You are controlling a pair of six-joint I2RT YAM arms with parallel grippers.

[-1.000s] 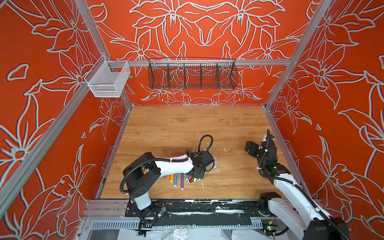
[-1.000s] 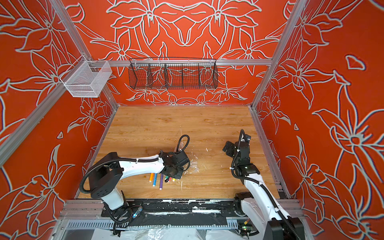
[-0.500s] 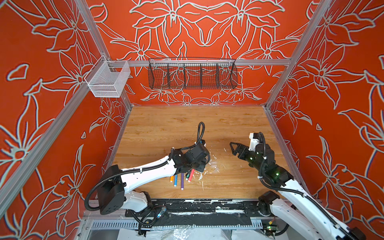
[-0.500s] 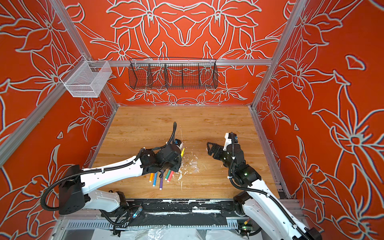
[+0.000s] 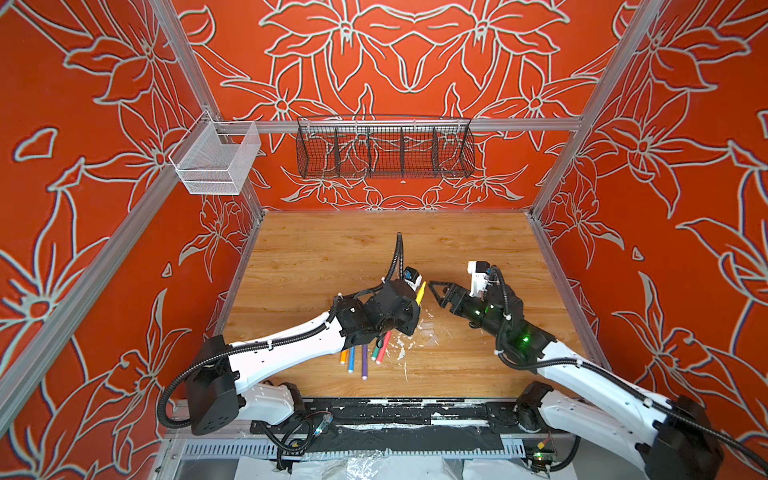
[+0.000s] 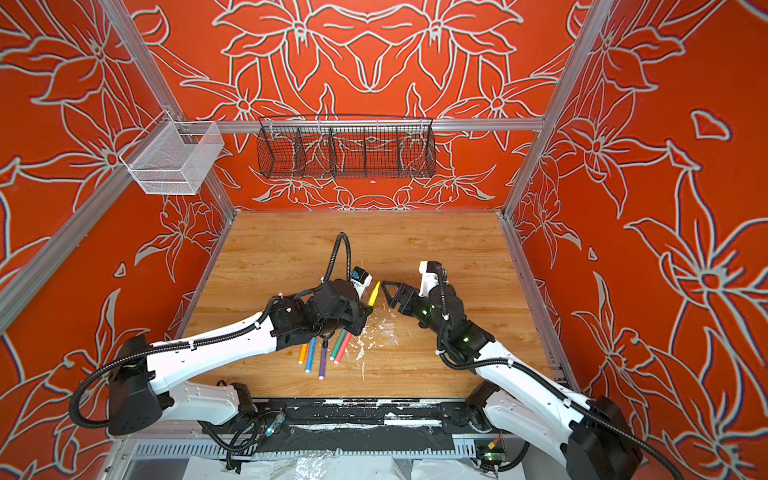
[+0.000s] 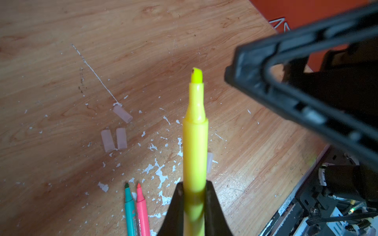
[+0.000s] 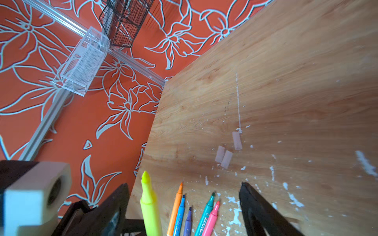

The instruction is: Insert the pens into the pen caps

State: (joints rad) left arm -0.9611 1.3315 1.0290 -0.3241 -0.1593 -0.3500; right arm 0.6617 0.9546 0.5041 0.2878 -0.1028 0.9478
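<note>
**Yellow pen pinched in the left claw, right claw spread beside its tip**

The yellow pen [image 7: 195, 139] is a smooth, glossy plastic barrel that steps down to a narrower neck and ends in a chisel felt tip. The left claw [image 7: 194, 183] is pinching its lower barrel between two black, wedge-shaped fingers, with the pen raised off the surface [image 5: 332, 257] and its tip slanting up towards the far right.

The surface is pale wood-grain laminate, scratched and speckled with white flecks. Five slim pens lie on it near the front middle, fanned close together with bare tips pointing far: orange [image 8: 174, 210], blue [image 8: 179, 214], purple [image 8: 188, 220], green [image 8: 205, 212] and red-pink [image 8: 211, 218]. Beyond their tips lie the pen caps, short cloudy-clear tubes: two [image 7: 107, 140] [image 7: 121, 138] side by side and touching, and a third [image 7: 122, 113] apart and slanted.

The left arm reaches from the near left corner diagonally to the middle, passing over the lying pens. The right arm stretches in low from the near right. The right claw [image 6: 387, 294] points left, its black fingers spread wide on nothing, just beside the yellow tip without touching it.
</note>
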